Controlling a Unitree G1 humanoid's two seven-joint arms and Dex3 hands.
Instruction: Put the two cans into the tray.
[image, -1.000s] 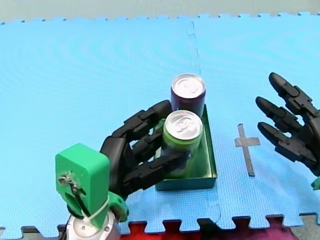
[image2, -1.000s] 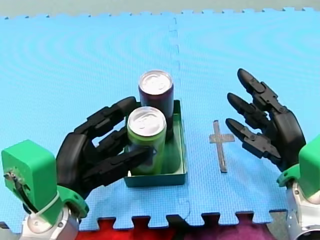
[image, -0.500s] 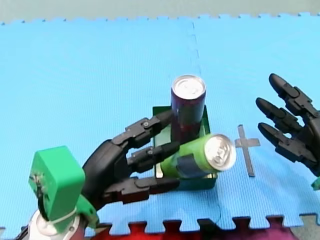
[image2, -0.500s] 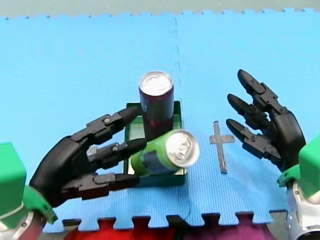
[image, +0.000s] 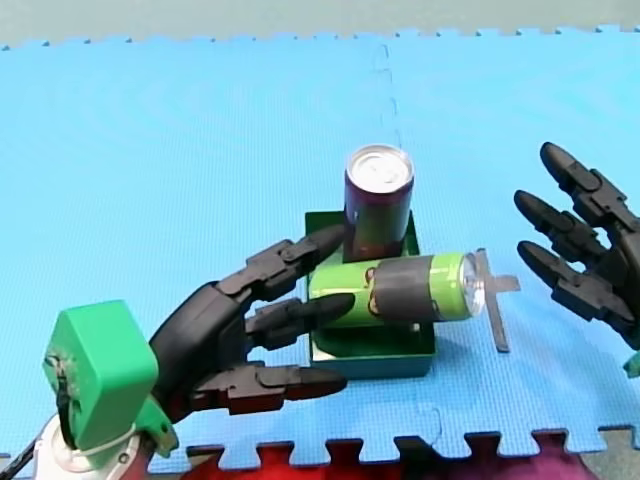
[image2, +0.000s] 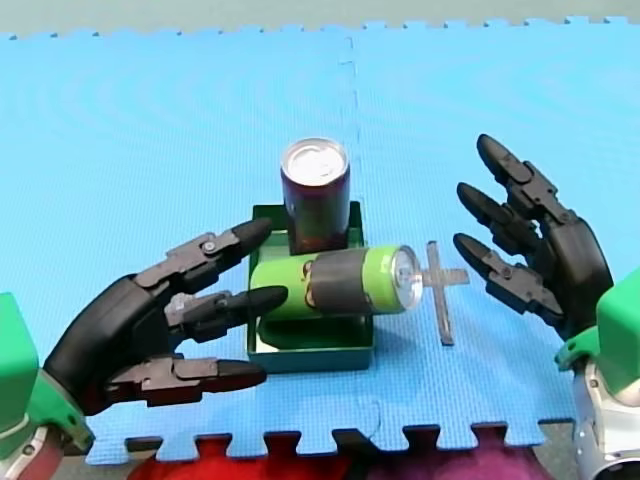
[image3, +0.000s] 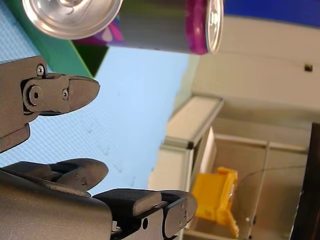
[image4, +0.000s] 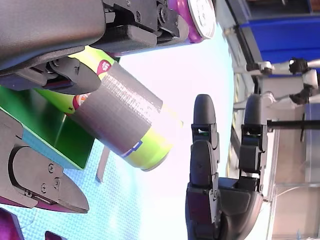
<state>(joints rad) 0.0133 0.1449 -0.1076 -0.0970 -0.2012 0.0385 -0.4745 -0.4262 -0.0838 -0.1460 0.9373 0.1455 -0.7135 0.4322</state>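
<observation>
While empty, the left robot hand (image: 235, 322) hovers beside the green can (image: 392, 290).

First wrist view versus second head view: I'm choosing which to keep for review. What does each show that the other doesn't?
First wrist view: pale shelving and a yellow object beyond the mat. Second head view: the green can lying on its side across the tray, a grey tape cross, the left hand beside the tray, the right hand past the cross. Both: purple can, tray, mat.
</observation>
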